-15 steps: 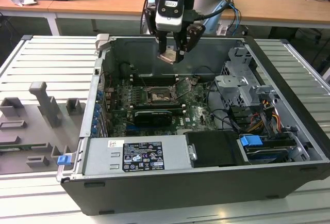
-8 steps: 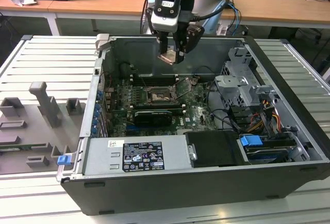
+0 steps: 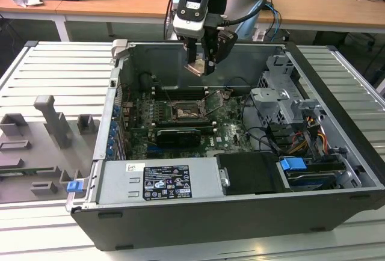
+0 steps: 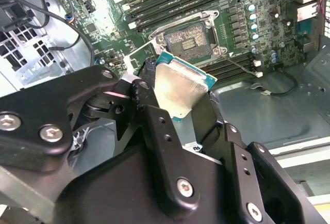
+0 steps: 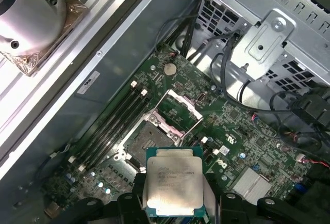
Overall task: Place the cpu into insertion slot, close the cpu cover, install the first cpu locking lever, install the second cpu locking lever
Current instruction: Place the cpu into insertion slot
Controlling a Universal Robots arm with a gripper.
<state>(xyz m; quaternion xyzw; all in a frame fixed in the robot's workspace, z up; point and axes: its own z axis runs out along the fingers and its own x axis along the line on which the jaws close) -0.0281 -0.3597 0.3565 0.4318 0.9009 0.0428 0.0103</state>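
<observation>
Hand (image 3: 200, 64) poised above insertion slot (image 3: 183, 112), pointing down, clamping cpu (image 5: 174, 181)

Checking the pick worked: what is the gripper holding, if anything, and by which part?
The gripper holds the cpu, pinched by two opposite edges, clear of the insertion slot.

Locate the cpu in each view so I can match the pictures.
Exterior view: the cpu hangs between the jaws, above the motherboard, near the case's far wall.
Second wrist view: the cpu sits tilted between the jaws, with the socket beyond it.
First wrist view: the cpu sits face-on between the jaws.
Shared landmark: the insertion slot, uncovered.
</observation>
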